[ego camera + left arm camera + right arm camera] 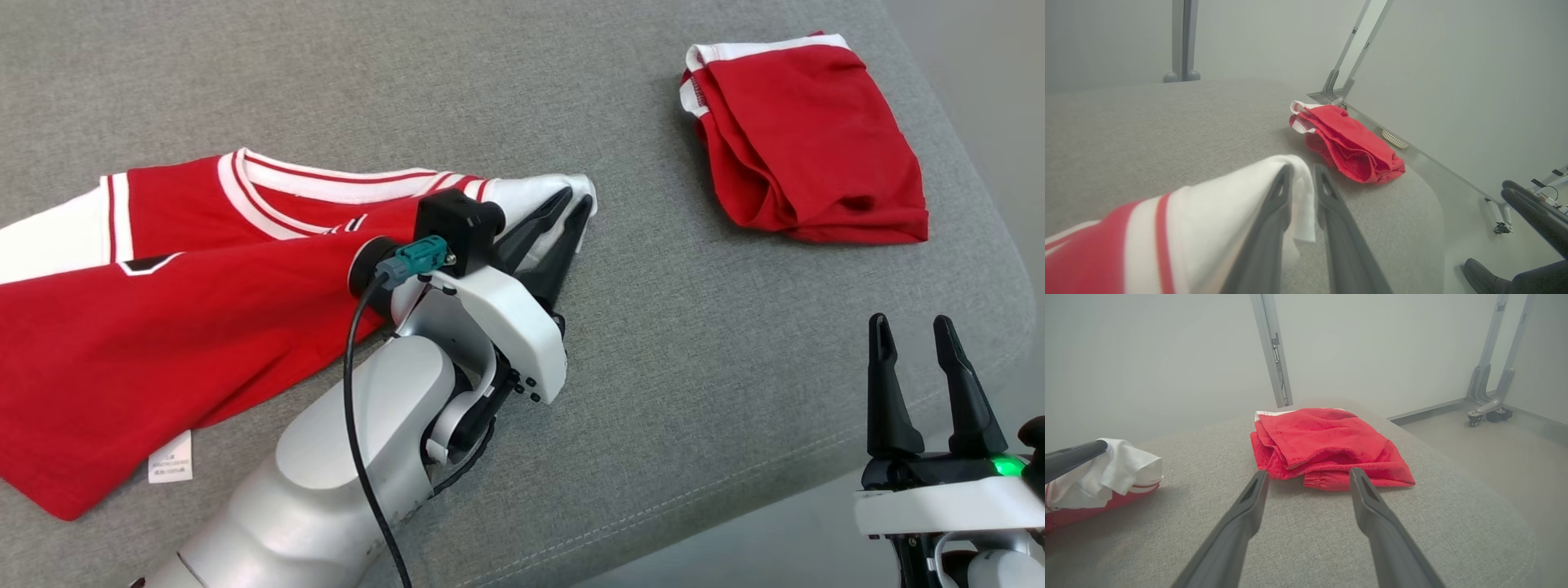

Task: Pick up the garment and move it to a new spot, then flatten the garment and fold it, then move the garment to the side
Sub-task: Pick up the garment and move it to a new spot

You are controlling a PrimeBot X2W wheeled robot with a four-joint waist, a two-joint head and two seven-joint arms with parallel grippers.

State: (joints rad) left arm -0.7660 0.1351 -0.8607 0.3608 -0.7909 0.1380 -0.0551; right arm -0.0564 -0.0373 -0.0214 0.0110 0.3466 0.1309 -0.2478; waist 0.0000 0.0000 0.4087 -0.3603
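The garment is a red jersey with white striped trim, spread on the left of the grey cushion. My left gripper is shut on its white sleeve end at the jersey's right tip. In the left wrist view the white sleeve drapes over one finger and hangs between the two of the left gripper. My right gripper stands open and empty over the cushion's front right edge. Its fingers point at a folded red cloth. The white sleeve lies to its left.
A folded red cloth with white trim lies at the cushion's far right corner, also in the left wrist view. The cushion's rounded edge drops to the floor. A person's dark shoe stands on the floor. Metal frame legs stand beyond.
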